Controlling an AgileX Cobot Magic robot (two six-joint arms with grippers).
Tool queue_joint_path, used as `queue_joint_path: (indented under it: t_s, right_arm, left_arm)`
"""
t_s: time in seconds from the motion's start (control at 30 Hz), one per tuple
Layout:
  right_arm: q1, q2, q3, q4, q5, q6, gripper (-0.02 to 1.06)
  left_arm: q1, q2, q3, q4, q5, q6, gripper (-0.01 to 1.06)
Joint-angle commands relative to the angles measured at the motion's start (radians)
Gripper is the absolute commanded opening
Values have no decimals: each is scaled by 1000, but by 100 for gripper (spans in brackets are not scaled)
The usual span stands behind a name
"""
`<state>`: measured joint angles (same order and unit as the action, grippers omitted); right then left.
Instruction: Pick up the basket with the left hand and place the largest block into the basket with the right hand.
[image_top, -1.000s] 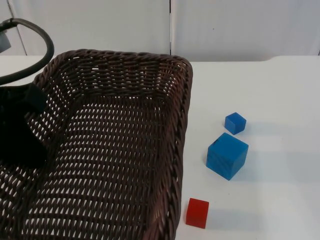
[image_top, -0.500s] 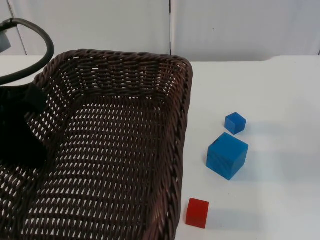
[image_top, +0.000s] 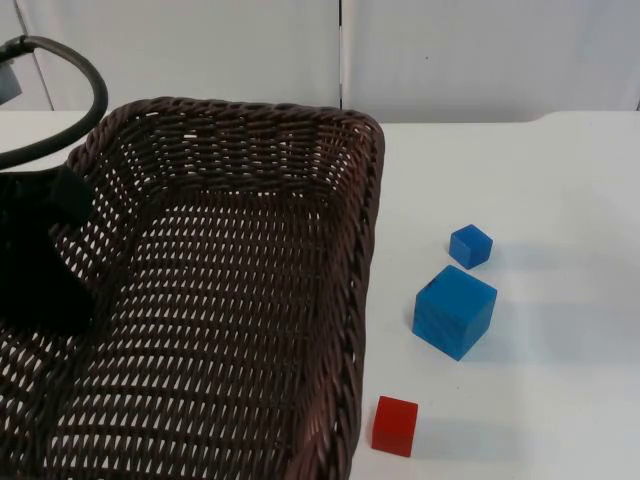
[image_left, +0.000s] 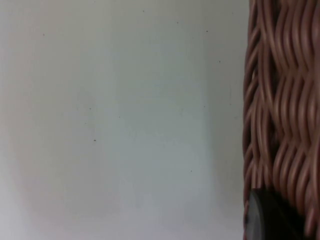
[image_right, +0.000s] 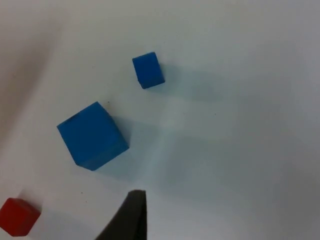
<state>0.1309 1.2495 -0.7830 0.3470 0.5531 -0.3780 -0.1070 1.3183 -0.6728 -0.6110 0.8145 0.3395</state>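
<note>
Big blue block (image_top: 454, 311) sits on the table (image_top: 560, 200) between the small blue block (image_top: 470, 246) and red block (image_top: 395, 426), beside the basket (image_top: 362, 250). Looks light and rigid, so we'd pinch two flat sides. We can't tell either gripper's opening; the left fingertip (image_left: 265, 217) touches the basket's weave.

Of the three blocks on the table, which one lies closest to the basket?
The red block: it sits just beside the basket's right wall. The big blue block and the small blue block lie farther out on the table.
</note>
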Motion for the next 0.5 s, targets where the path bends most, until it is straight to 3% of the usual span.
queue_joint_path:
  t_s: [0.0, 0.27, 0.37, 0.47]
  right_arm:
    - [14, 29, -5, 7, -26, -9, 105]
    - [163, 137, -5, 4, -124, -65, 105]
    - [254, 200, -5, -4, -224, -65, 105]
    - [288, 234, -5, -4, -285, -65, 105]
  left_arm:
    - [-2, -13, 0, -29, -9, -5, 0]
    - [-2, -13, 0, -29, -9, -5, 0]
    - [-2, -13, 0, -29, -9, -5, 0]
    - [-2, -13, 0, -29, -9, -5, 0]
